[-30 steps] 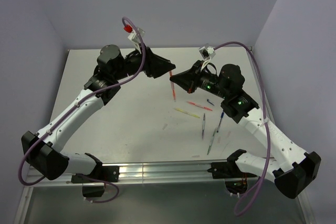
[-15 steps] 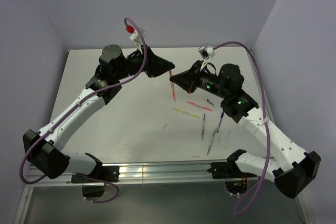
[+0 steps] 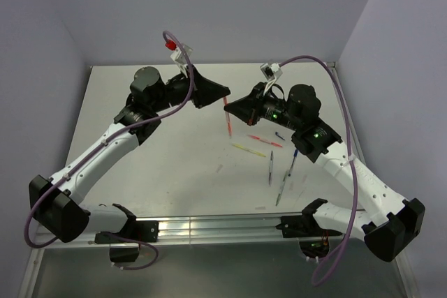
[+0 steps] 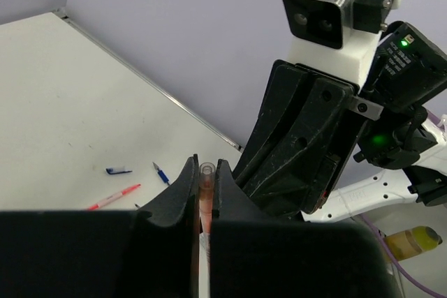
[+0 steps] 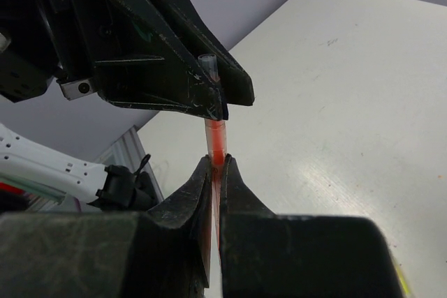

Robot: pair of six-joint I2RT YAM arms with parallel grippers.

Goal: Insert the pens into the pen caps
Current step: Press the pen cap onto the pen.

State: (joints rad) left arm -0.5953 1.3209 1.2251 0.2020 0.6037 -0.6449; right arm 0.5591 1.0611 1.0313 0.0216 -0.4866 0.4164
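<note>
A red-pink pen [image 3: 228, 120] hangs upright above the table's middle, held between both grippers. My right gripper [image 5: 216, 165] is shut on its shaft [image 5: 216, 137]. My left gripper [image 4: 207, 172] is shut just above, on a pale translucent tube [image 4: 207, 176] that looks like a pen cap over the pen's upper end; its open tip [image 5: 207, 64] pokes past the left fingers. In the top view the left gripper [image 3: 224, 95] and right gripper [image 3: 228, 108] nearly touch. Other pens lie on the table: yellow [image 3: 248, 149], red-pink [image 3: 265, 140], blue [image 3: 271, 167].
More pens lie right of centre: a dark one [image 3: 292, 160] and a green-clear one [image 3: 281, 190]. A small dark blue cap [image 3: 279, 135] lies near them, seen also as the blue cap [image 4: 119, 170]. Pale caps [image 3: 219, 168] are scattered nearby. Walls enclose the table's back and sides.
The left gripper's jaws have come together on the top of the red pen, and that arm has shifted slightly down. The right gripper has kept hold of the pen.
</note>
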